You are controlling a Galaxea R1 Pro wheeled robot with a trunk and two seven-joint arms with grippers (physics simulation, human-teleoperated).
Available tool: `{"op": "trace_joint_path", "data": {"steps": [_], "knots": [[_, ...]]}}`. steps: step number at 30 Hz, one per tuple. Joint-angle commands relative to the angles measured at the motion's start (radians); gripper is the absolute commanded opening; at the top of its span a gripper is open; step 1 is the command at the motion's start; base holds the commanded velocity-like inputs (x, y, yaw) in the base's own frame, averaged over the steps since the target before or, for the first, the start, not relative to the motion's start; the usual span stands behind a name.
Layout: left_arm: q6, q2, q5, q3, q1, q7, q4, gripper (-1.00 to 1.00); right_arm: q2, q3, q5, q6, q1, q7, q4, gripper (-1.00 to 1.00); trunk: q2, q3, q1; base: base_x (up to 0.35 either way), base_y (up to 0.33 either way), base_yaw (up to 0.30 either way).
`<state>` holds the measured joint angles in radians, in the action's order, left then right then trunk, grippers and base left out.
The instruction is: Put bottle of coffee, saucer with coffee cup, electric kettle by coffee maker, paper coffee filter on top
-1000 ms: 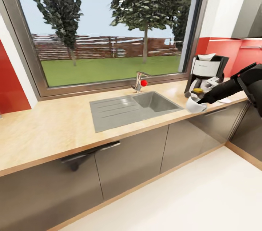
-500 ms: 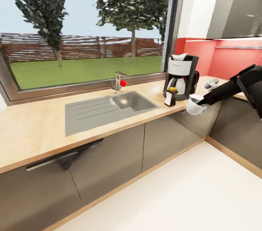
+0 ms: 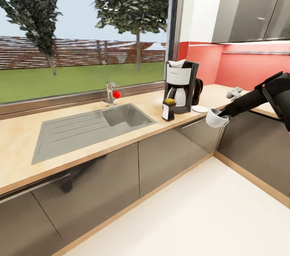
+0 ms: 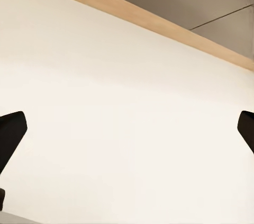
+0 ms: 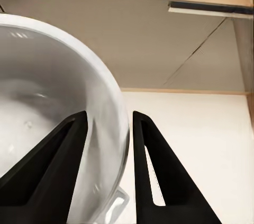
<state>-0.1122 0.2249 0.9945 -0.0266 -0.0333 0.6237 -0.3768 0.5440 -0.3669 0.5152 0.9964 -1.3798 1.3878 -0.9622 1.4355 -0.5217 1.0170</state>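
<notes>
In the head view, the coffee maker [image 3: 180,86] stands on the counter [image 3: 80,137] with the paper coffee filter [image 3: 177,63] already on top, and the bottle of coffee [image 3: 168,110] is just beside it in front. The saucer [image 3: 199,109] lies near the machine, with nothing on it. The right gripper [image 3: 224,115] holds the coffee cup [image 3: 215,119] in the air, off the counter edge and near the saucer. The dark shape behind the machine is the electric kettle.

In the left wrist view, the left gripper [image 4: 127,134] has its fingers wide apart over the pale floor [image 4: 121,102] and holds nothing.

In the right wrist view, the two fingers [image 5: 153,166] are clamped on the cup wall, one inside and one outside. I judge that the cup must next go on the saucer.
</notes>
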Motion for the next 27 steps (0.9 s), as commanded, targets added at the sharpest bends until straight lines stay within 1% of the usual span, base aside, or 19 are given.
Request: {"op": "trace_joint_path", "data": {"steps": [1, 8, 14, 22, 27], "knots": [[-0.004, 0.001, 0.003, -0.003, 0.0, 0.001, -0.001, 1.0, 0.001, -0.001, 0.009, 0.008, -0.001, 0.011, -0.001, -1.0, 0.0, -0.001, 0.0, 0.193, -0.297, -0.005], [-0.004, 0.001, 0.003, -0.003, 0.0, 0.001, -0.001, 1.0, 0.001, -0.001, 0.009, 0.008, -0.001, 0.011, 0.005, -1.0, 0.0, -0.001, 0.0, 0.214, -0.28, -0.001], [-0.004, 0.001, 0.003, -0.003, 0.0, -0.001, -0.001, 1.0, 0.001, 0.0, 0.008, 0.008, -0.001, 0.009, 0.046, -1.0, 0.0, -0.001, 0.0, 0.247, -0.252, 0.0], [-0.004, 0.001, 0.003, -0.004, 0.0, -0.03, -0.002, 1.0, 0.001, 0.0, 0.008, 0.007, -0.001, 0.01, 0.06, -1.0, 0.0, -0.001, 0.0, 0.25, -0.248, 0.0], [-0.004, 0.001, 0.003, -0.004, 0.0, -0.033, -0.002, 1.0, 0.001, 0.0, 0.008, 0.007, -0.001, 0.009, 0.061, -1.0, 0.0, -0.001, 0.0, 0.252, -0.245, 0.0]]}}
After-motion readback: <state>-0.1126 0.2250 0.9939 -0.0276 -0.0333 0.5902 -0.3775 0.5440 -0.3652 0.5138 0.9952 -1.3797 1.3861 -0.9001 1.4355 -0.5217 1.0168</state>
